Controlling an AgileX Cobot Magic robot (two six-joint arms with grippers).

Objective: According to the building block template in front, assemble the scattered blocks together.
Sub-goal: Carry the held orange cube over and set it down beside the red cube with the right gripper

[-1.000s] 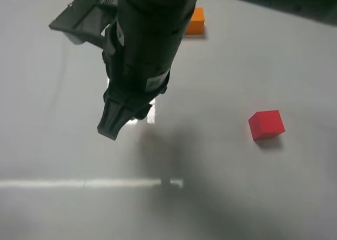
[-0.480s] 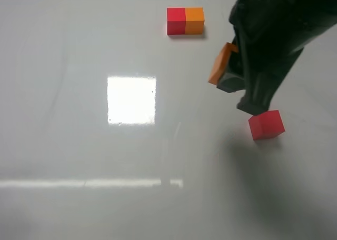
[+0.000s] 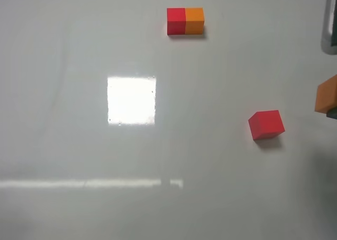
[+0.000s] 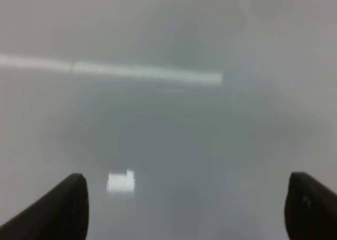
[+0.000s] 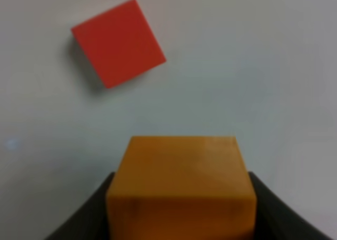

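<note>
Two tools. Right tool [image 5: 181, 219]: jaws clamped on plain matte orange cube [image 5: 181, 182], held at right edge of high view, near matte red cube [image 3: 266, 125] lying loose on glossy grey desk [image 3: 63, 208]. Left tool [image 4: 187, 208]: jaws wide apart, holding nothing. At far side, well apart: small joined red-orange template bar [image 3: 185, 21].

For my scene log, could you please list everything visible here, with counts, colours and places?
template bar: 1, red and orange halves joined, top of the high view.
red cube: 1, red, lying loose right of centre.
orange cube: 1, orange, at the high view's right edge, gripped.
table: 1, pale grey, glossy.
left fingers: 2, dark, apart, nothing between.
right fingers: 2, dark, shut on the orange cube.
</note>
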